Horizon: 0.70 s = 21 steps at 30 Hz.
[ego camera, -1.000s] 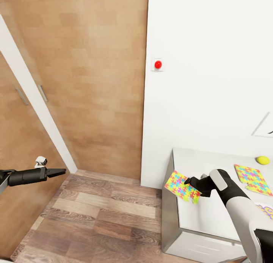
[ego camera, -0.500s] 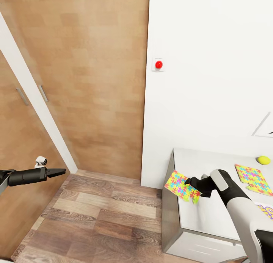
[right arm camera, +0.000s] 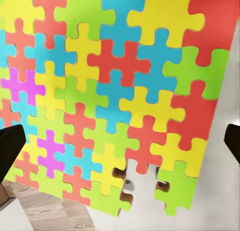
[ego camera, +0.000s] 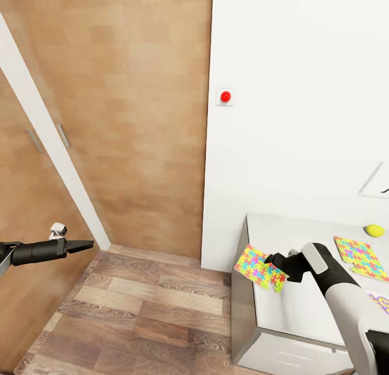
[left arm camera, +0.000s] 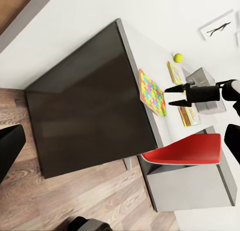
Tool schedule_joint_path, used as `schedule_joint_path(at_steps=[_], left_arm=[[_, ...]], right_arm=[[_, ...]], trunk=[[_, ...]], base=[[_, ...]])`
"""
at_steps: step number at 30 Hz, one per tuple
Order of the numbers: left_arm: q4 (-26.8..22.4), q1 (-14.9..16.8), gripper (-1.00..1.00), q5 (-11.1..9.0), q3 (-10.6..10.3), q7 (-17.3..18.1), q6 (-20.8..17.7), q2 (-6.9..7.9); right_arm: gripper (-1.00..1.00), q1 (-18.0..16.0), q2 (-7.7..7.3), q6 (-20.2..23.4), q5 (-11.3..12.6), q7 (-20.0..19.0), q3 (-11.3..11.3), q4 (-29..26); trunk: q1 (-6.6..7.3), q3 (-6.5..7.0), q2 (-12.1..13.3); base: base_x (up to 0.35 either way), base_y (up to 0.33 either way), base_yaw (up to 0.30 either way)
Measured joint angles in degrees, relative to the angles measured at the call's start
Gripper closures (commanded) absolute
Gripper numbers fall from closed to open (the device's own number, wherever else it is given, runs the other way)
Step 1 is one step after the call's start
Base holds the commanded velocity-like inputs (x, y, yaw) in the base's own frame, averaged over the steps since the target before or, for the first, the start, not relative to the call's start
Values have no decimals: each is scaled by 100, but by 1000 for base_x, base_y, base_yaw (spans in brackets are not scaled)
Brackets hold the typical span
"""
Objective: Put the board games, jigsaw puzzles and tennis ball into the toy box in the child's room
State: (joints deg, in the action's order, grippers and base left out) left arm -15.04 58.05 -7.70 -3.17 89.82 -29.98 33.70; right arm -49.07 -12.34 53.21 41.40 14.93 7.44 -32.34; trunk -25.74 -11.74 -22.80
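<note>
**Right gripper at puzzle on table's edge**

Right gripper point(ego camera: 276, 259) stood with fingers spread, gripping nothing, tips just beside a jigsaw puzzle point(ego camera: 260, 267) that overhung the table's point(ego camera: 292, 305) left edge. Second puzzle point(ego camera: 361, 250) lay flat further along, tennis ball point(ego camera: 374, 230) near the wall behind it. Left gripper point(ego camera: 81, 246) hung over the wood floor point(ego camera: 146, 310), well apart, fingers spread, empty. Red wall button point(ego camera: 225, 96) above.
</note>
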Motion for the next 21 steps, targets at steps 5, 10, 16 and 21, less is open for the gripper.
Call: schedule_joint_path(at_steps=[5,10,16,21], left_arm=[[0,0,-100,0,0,0,0,0],[0,0,-100,0,0,0,0,0],[0,-1,-100,0,0,0,0,0],[0,-1,-100,0,0,0,0,0]], right_arm=[[-100,2,-32,-2,3,-51,0,-2],[-100,4,-46,-1,3,-86,0,-7],[-100,24,-50,23,9,-96,3,-139],[-100,84,-57,53,12,-99,9,-346]], trunk=[[0,44,0],[0,88,0],[0,142,0],[0,187,0]], base=[[0,0,0],[0,0,0],[0,0,0],[0,0,0]])
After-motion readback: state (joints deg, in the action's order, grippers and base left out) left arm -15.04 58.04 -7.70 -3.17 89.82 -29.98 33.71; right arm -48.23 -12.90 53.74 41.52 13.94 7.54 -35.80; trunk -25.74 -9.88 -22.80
